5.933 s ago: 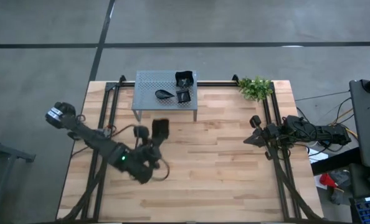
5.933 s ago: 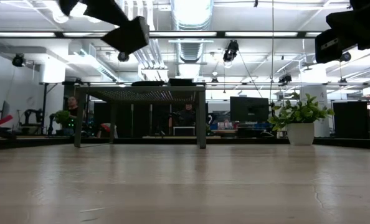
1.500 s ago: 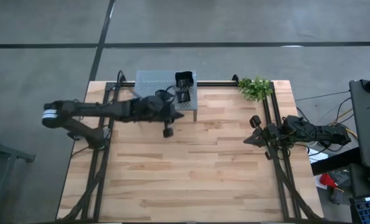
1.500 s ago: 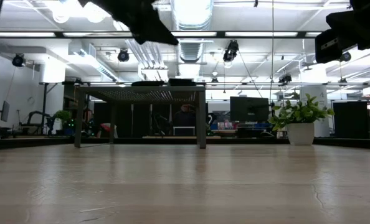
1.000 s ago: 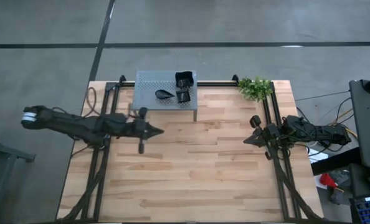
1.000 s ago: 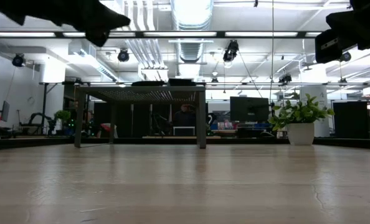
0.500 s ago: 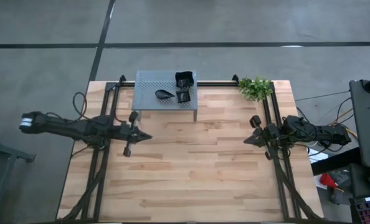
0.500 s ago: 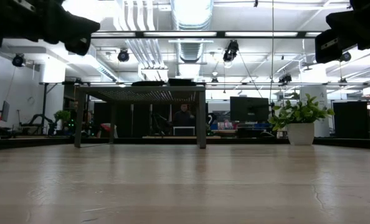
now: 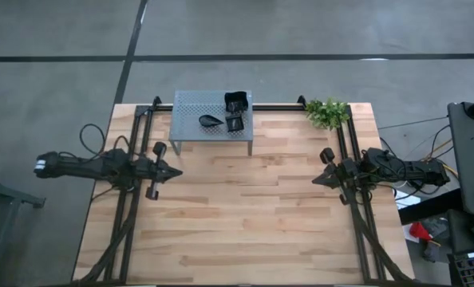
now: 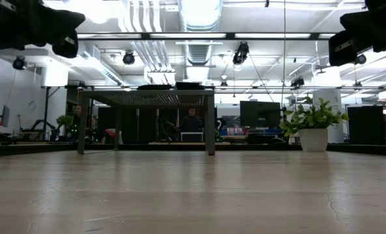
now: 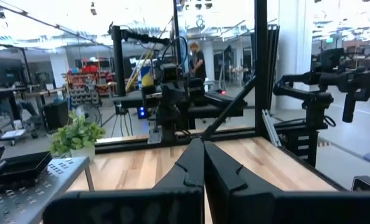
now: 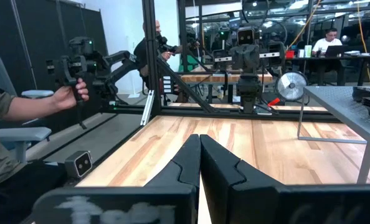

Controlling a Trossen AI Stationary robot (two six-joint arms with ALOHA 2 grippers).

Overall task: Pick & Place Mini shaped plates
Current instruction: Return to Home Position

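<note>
Three black mini shaped plates lie on top of a grey perforated shelf at the table's far edge: a leaf shape, a small square and a larger wavy-rimmed one. The left wrist view shows them as dark dishes on the shelf's top. My left gripper is shut and holds nothing; it points level toward the table's right, near the left edge and nearer than the shelf. My right gripper is shut and holds nothing; it points level toward the left from the right edge.
A green plant in a white pot stands at the far right corner. Black frame rails run along both sides of the table. Bare wood lies between the two grippers. A person's hand holds a control handle beyond the table.
My left gripper has drawn back toward the table's left edge, away from the shelf, and has kept its height while staying shut. The plates on the shelf have stayed in place.
</note>
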